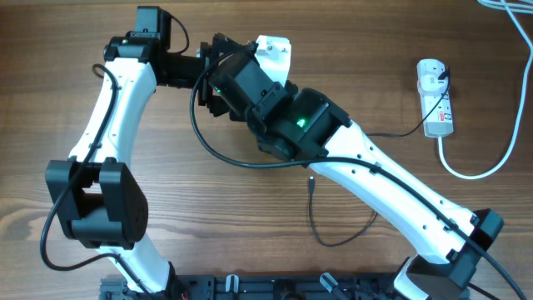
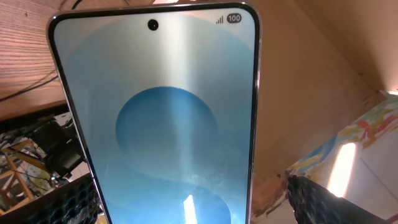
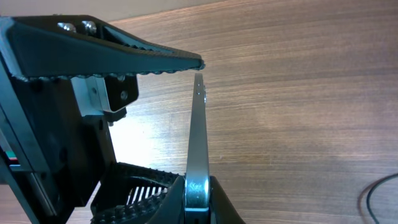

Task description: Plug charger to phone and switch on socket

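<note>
The phone (image 1: 273, 52) is held off the table at the back centre, mostly hidden under both grippers. In the left wrist view its lit blue screen (image 2: 161, 106) fills the frame. In the right wrist view it shows edge-on (image 3: 198, 124). My right gripper (image 3: 198, 202) (image 1: 237, 79) is shut on its lower edge. My left gripper (image 2: 189, 202) (image 1: 210, 65) is open and straddles the phone's width, with a gap at one finger. The charger cable (image 1: 333, 237) loops on the table, its connector tip (image 1: 310, 185) lying free. It runs to the white socket (image 1: 435, 100) at the right.
The socket's thick white cord (image 1: 491, 167) curves along the right edge and up to the back corner. A stretch of black cable shows at the bottom right of the right wrist view (image 3: 376, 196). The wooden table (image 1: 208, 217) carries nothing else.
</note>
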### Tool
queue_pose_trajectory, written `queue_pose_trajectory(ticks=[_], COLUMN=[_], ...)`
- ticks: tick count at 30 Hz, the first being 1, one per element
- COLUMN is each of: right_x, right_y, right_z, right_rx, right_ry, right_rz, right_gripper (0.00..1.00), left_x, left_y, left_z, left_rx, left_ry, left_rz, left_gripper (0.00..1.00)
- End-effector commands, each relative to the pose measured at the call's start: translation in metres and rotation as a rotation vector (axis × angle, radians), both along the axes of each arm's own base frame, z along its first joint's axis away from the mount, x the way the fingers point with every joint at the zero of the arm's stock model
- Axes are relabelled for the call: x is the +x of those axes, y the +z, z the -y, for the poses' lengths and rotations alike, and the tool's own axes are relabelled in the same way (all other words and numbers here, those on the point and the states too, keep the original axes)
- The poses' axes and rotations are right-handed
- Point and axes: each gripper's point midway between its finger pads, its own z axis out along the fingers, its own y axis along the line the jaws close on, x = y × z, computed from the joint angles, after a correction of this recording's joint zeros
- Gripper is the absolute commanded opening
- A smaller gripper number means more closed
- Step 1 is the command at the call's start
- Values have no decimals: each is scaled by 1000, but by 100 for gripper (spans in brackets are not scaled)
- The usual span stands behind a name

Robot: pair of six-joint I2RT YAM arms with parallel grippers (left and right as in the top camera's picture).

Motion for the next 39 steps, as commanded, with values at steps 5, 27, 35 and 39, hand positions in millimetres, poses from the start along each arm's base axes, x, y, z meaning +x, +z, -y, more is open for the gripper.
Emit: queue_pose_trajectory(ticks=[5, 27, 35, 39], right_x=[9, 16, 7, 4], right_y=[3, 7, 19, 35], right_z=[7, 30, 35, 39], right_rx=[90, 808, 918, 963], right_ry=[-128, -848, -934, -918], right_rz=[-6, -198, -231, -218], right_gripper=[5, 4, 4, 4], left_x=[-6, -6, -6, -6], left_y=[18, 18, 18, 18], left_z=[0, 0, 0, 0], left_rx=[-28, -29, -29, -29], left_ry=[-8, -8, 4, 10], left_rz=[42, 40, -9, -37], left_gripper=[100, 98, 85, 80])
